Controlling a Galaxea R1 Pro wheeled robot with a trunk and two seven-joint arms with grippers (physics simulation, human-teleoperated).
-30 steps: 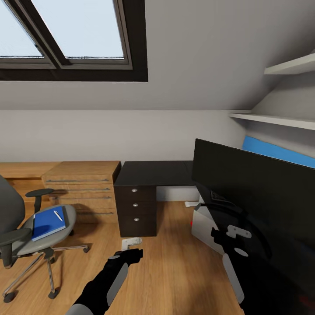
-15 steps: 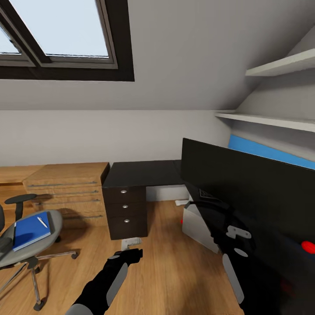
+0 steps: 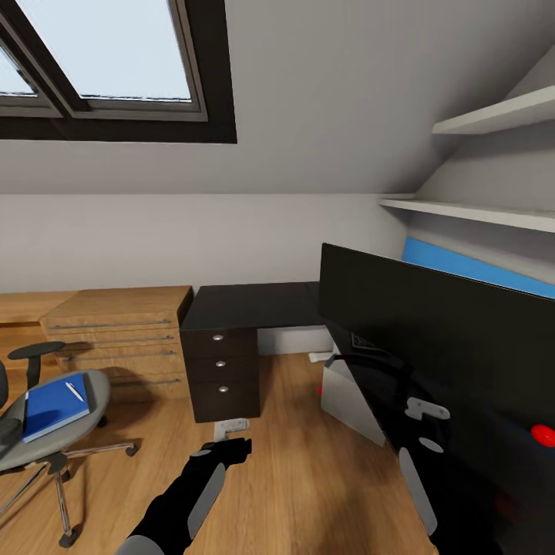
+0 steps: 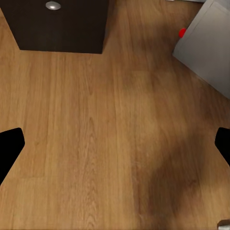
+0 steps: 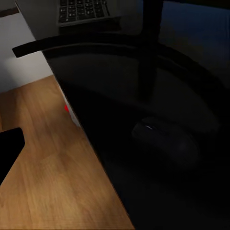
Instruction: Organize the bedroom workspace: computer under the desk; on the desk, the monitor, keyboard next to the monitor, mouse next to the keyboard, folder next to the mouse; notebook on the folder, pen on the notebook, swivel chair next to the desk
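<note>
The grey swivel chair (image 3: pixel 46 439) stands at the left with a flat blue notebook (image 3: pixel 52 406) on its seat and a white pen (image 3: pixel 75 391) on top; I cannot make out the folder. The black desk (image 3: pixel 247 304) with drawers stands against the wall. A big black monitor (image 3: pixel 432 331) stands at the right, with the pale grey computer (image 3: pixel 351 397) on the floor below. In the right wrist view the keyboard (image 5: pixel 88 9) and dark mouse (image 5: pixel 165 139) lie on the black desktop. My left gripper (image 3: pixel 235 447) hangs open over bare floor. My right gripper's finger (image 5: pixel 9 148) shows, open.
A wooden chest of drawers (image 3: pixel 123 331) stands left of the desk. A small white part of my left gripper shows by the desk drawers. White shelves (image 3: pixel 478 212) run along the right wall, with a skylight (image 3: pixel 100 54) above. Wood floor lies open between chair and desk.
The camera swung to the right a second ago, sliding chair and desk leftward in view. Since half a second ago the scene holds still; my right arm moved slightly to the right.
</note>
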